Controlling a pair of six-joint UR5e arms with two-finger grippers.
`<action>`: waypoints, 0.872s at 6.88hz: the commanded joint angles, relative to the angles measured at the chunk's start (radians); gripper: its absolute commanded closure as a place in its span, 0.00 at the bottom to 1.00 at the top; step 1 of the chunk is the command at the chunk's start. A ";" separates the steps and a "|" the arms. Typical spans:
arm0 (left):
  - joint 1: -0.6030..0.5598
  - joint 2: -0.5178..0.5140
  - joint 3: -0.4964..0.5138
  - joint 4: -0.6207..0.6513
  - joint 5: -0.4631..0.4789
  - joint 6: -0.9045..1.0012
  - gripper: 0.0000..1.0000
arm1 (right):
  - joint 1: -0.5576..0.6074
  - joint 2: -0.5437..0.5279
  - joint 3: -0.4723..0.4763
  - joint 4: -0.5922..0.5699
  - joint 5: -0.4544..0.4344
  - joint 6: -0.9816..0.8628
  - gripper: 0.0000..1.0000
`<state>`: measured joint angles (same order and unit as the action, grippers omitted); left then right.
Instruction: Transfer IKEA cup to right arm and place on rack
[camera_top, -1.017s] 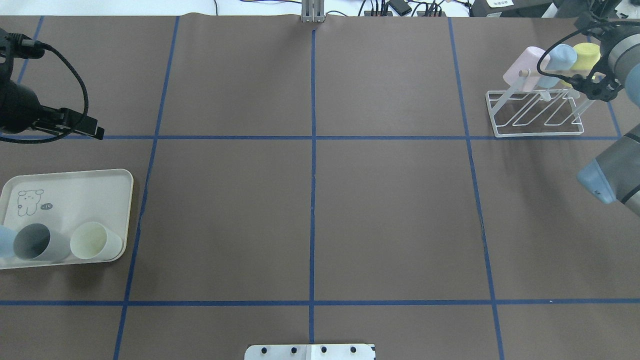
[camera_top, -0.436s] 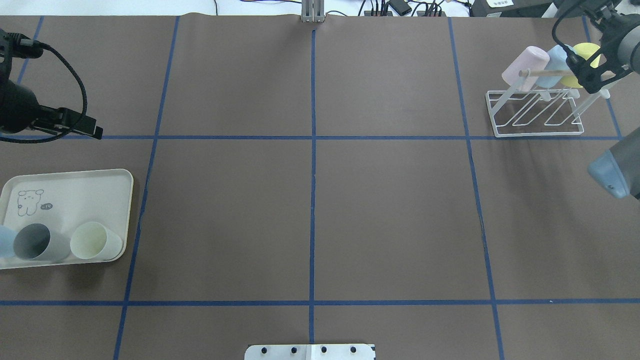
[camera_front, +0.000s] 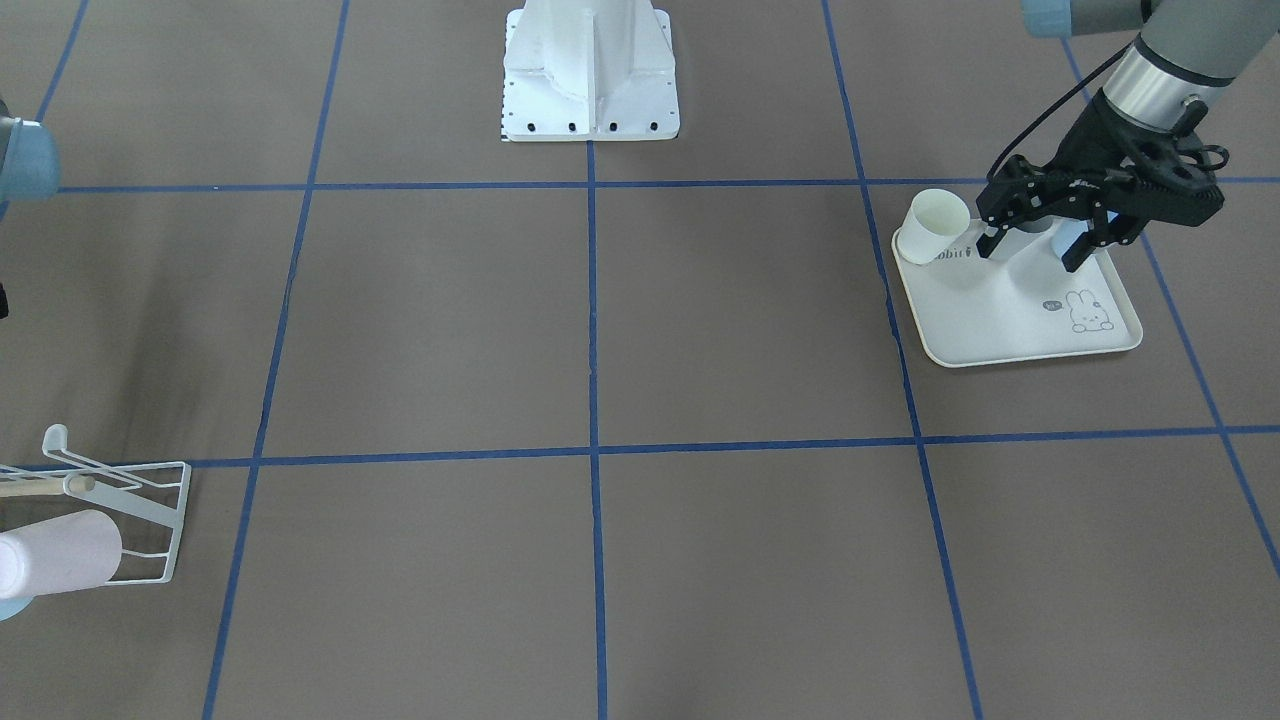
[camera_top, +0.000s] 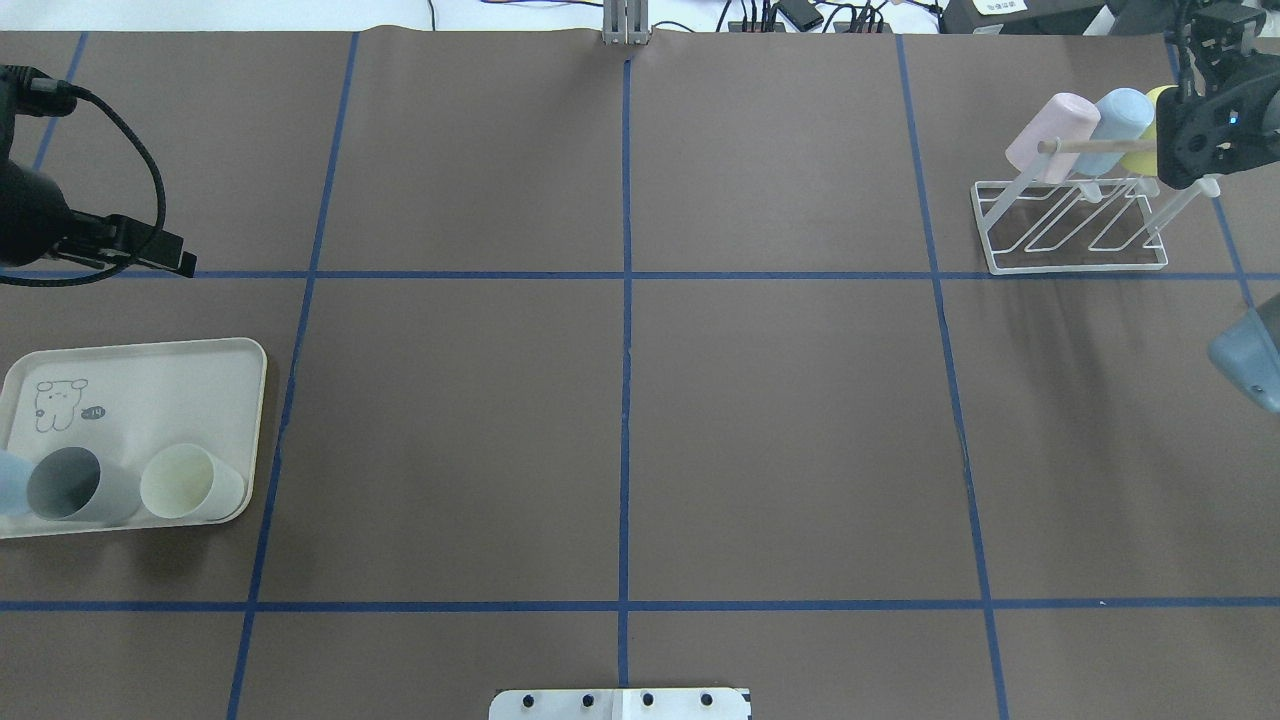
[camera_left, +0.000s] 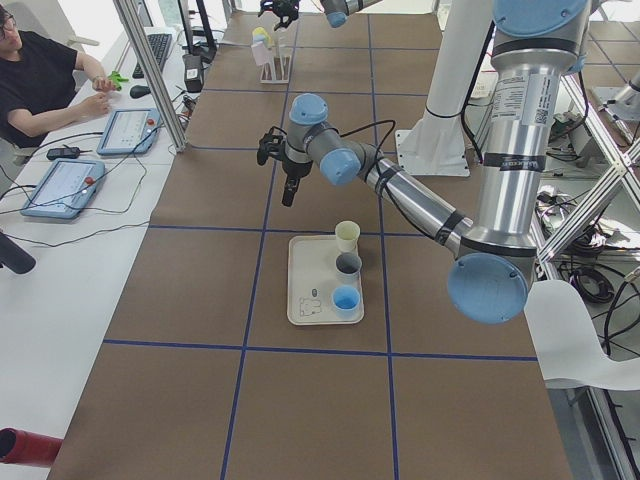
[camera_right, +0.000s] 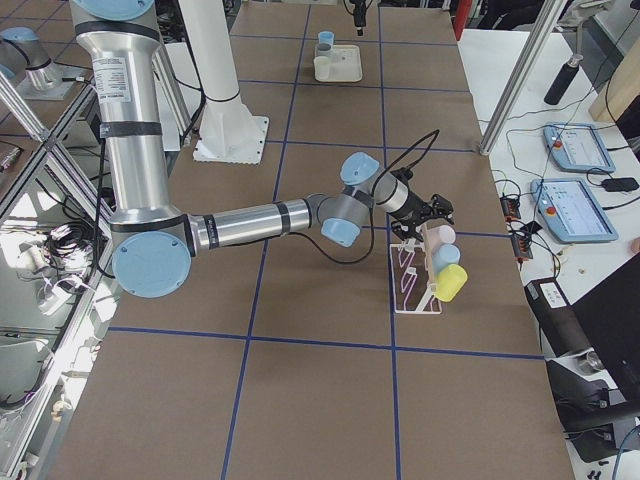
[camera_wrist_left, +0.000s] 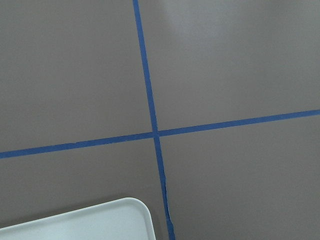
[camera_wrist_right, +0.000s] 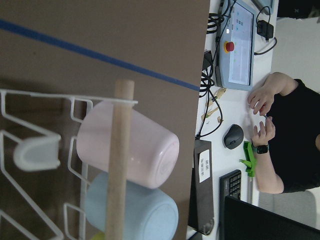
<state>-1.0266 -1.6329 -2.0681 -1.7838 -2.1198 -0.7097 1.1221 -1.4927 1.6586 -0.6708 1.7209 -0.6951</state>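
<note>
Three cups hang on the rack (camera_top: 1078, 267) at 2 o'clock overhead: a pink cup (camera_top: 1040, 130), a pale blue cup (camera_top: 1115, 120) and a yellow cup (camera_top: 1140, 160). The right gripper (camera_top: 1195, 140) has drawn off toward 6 o'clock since a second ago; I cannot tell its grip. Front-facing, at 2 o'clock, the left gripper (camera_front: 1035, 248) hovers with jaws spread wide and empty, above the tray (camera_front: 1000, 320) holding a cream cup (camera_front: 930, 228). From the left side, a grey cup (camera_left: 348, 264) and a bright blue cup (camera_left: 345, 300) stand on that tray too
</note>
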 joint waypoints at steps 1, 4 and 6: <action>-0.061 0.098 -0.003 -0.003 0.040 0.192 0.00 | 0.001 -0.056 0.106 -0.009 0.150 0.474 0.00; -0.089 0.302 0.047 -0.261 0.034 0.263 0.00 | -0.010 -0.066 0.145 -0.010 0.428 0.877 0.00; -0.089 0.420 0.167 -0.517 0.030 0.262 0.00 | -0.069 -0.067 0.148 -0.012 0.483 0.911 0.00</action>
<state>-1.1145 -1.2857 -1.9748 -2.1393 -2.0871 -0.4481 1.0960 -1.5580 1.8065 -0.6808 2.1732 0.1794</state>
